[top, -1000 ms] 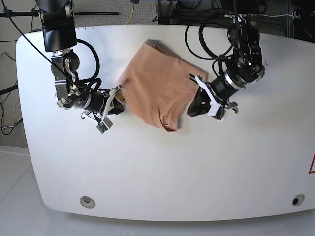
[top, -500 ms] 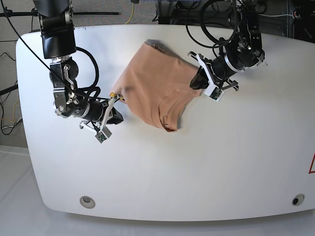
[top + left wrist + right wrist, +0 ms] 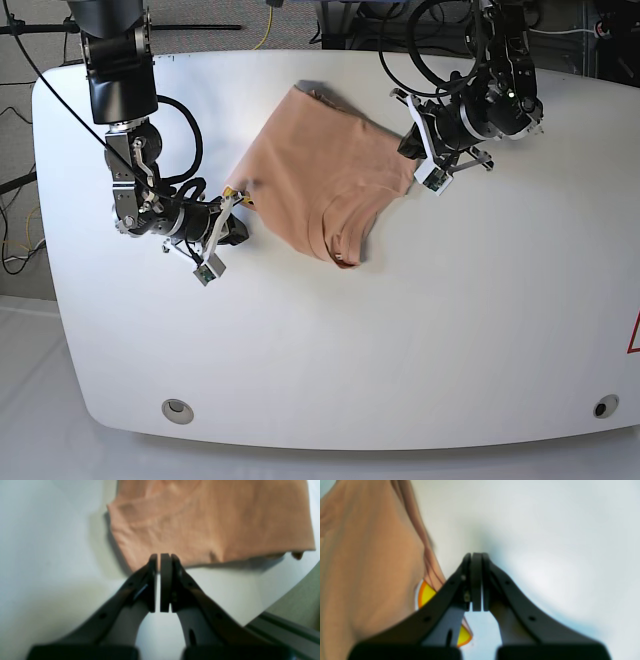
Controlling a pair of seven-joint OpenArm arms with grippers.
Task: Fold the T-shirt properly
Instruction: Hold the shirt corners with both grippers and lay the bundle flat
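Both arms have drawn back from the cloth over the last second: on my base view the left gripper [image 3: 412,150], which sits at the right of that picture, has moved away from the near-right corner of the shirt toward the far side, and the right gripper [image 3: 234,200], at the left of the picture, has slid a little nearer and leftward, ending just beside the shirt's left edge.

I see the peach, short-sleeved cotton T-shirt [image 3: 322,180] lying folded into a rough diamond on the white table [image 3: 400,330], in the far middle part of the tabletop. It has soft creases, and its near corner points toward me.

From the left wrist camera, the left gripper [image 3: 159,562] has its jaws pressed nearly together with only a thin slit between them, gripping nothing; the T-shirt [image 3: 212,517] lies just beyond the tips, with bare table under them.

From the right wrist camera, the right gripper [image 3: 476,562] is likewise closed and empty over bare table. The T-shirt [image 3: 370,567] fills the left of that view, and a yellow print with an orange rim [image 3: 426,595] peeks out from beneath the folded edge, partly hidden by the left finger [image 3: 440,602].
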